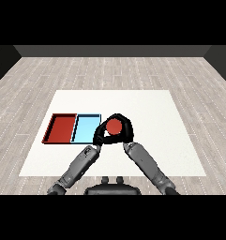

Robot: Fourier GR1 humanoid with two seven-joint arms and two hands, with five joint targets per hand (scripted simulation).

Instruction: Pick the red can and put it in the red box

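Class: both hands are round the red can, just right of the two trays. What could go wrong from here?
1. The light blue tray lies between the red can and the red tray, so the can might be set down short.
2. The left hand and right hand are close together and might collide.

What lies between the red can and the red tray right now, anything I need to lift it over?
The light blue tray does: it sits directly between the red can and the red tray at the far left. Both the right hand and left hand have fingers curled round the can, so it must probably travel over the blue tray.
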